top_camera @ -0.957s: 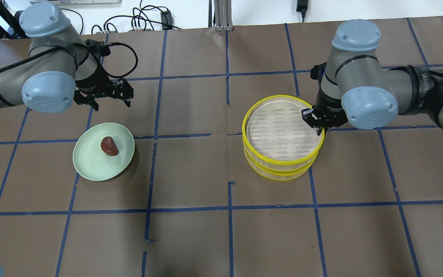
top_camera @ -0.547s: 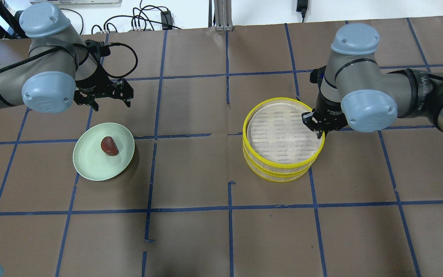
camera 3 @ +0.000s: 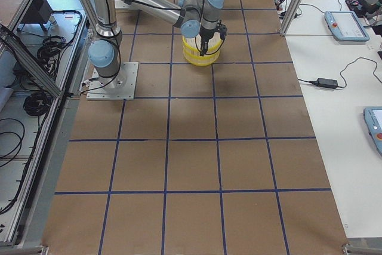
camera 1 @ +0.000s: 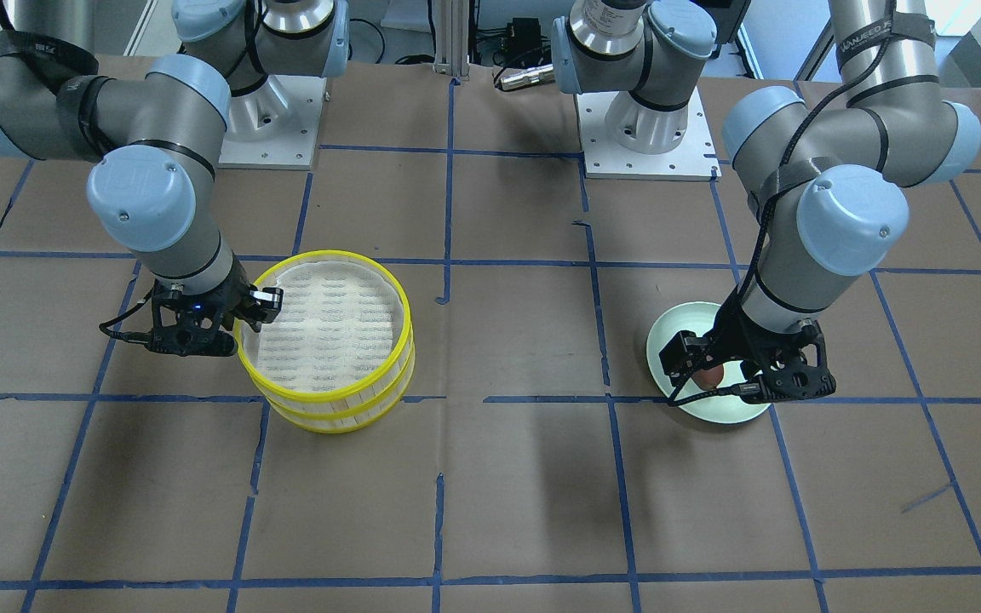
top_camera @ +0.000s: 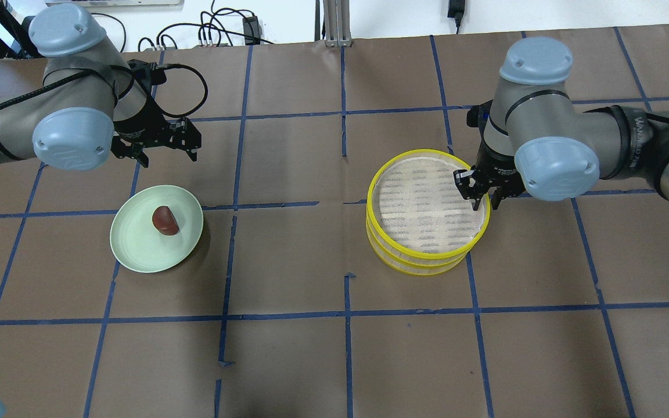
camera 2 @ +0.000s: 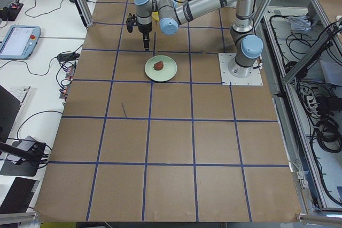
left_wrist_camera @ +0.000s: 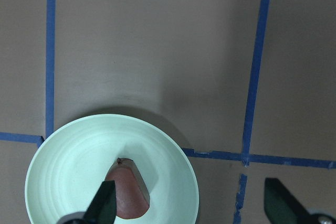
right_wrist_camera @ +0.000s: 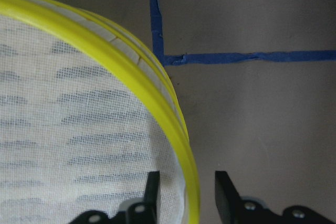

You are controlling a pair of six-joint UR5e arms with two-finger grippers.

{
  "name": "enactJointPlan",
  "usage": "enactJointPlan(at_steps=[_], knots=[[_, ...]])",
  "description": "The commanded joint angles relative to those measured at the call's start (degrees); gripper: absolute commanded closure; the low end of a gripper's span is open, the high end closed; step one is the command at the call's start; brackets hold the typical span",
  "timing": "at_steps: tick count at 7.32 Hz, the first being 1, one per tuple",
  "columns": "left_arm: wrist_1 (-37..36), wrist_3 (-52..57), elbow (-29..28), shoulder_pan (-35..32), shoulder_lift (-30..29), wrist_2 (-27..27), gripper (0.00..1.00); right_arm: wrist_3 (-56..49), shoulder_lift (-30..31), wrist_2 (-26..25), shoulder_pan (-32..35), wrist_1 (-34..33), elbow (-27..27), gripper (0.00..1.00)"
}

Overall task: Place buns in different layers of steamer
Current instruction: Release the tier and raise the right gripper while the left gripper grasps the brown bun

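Observation:
Two yellow-rimmed steamer tiers sit stacked, the top tier on the lower tier; only white mesh shows inside. My right gripper straddles the top tier's rim, one finger inside and one outside. Gaps show on both sides, so it is open. The reddish-brown bun lies on the pale green plate. My left gripper hangs open above the plate's far edge, the bun beside one fingertip in its wrist view. The white bun is hidden.
Brown paper with a blue tape grid covers the table. Cables lie along the far edge beyond the table. The two arm bases stand on white plates at the robot's side.
The top tier has sunk slightly onto the lower one. My right gripper's fingers have spread apart around its rim. The left arm has not moved.

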State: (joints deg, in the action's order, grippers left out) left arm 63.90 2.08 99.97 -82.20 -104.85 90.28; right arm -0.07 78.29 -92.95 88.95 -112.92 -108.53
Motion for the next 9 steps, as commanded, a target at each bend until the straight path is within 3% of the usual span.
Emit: enactJointPlan(at_steps=[1,2,4,6,7,9], knots=[[0.00,0.29,-0.99,0.11,-0.09,0.42,0.00,-2.19,0.81,-0.74,-0.78,0.07,1.64,0.00],[0.00,2.03,-0.74,0.72,0.00,0.51,0.00,-2.30,2.21,-0.74,-0.97,2.33,4.79,0.00],[0.61,5.74,0.84,6.06,-0.26,-0.19,0.00,-2.21,5.37,-0.57,-1.06,13.64,12.34,0.00],[0.01,7.49,5.74,6.96,-0.17,0.16,0.02,-1.60,8.88,0.31,-0.36,20.08,19.11,0.00],[-1.13,7.24,7.77,6.97,-1.05,-0.28,0.05,-1.51,10.99,2.23,0.00,24.37,20.54,0.00],[-1.23,6.97,12.51,6.97,-0.97,-0.20,0.08,-1.42,11.45,4.97,0.00,24.68,19.76,0.00]])
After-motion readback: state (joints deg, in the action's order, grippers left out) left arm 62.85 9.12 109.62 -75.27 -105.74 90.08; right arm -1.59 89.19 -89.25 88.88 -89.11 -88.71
